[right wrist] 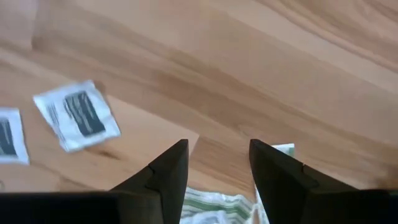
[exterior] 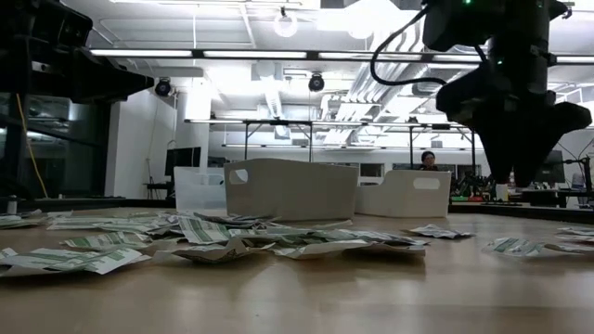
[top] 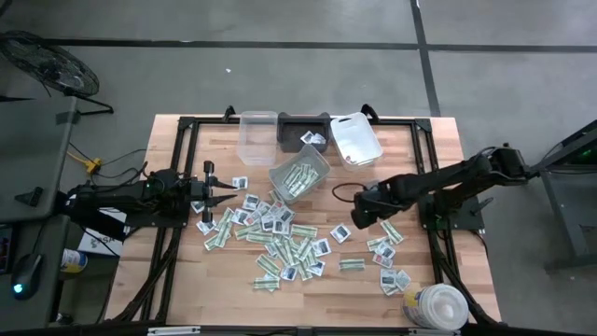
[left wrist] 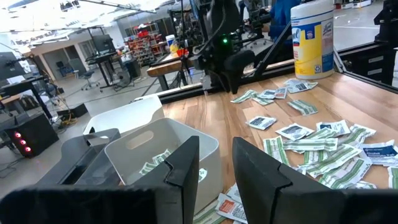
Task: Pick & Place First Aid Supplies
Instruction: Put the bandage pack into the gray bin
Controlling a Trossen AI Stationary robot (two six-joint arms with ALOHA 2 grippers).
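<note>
Nearest me, at the bench's front right corner, stands the big round tub. Just behind it I see the first aid supplies scattered across the middle of the bench, narrow green-and-white strips mixed with squarish white packets, with a smaller cluster lying toward the right side near the tub.

My right gripper hangs low over bare wood right of centre, between the main scatter and the smaller cluster. In its wrist view the right gripper has its fingers parted with only wood between them and holds nothing; a white packet with dark print lies off to one side, and a green-striped strip shows under the fingertips.

My left gripper sits near the bench's left side, pointing toward the pile. Its fingers are partly open with a clear gap, and I see nothing in them.

Beyond the scatter, a grey bin holds several green-and-white strips. Along the back edge stand a clear bin, a dark bin with a packet or two inside, and a white bin.
</note>
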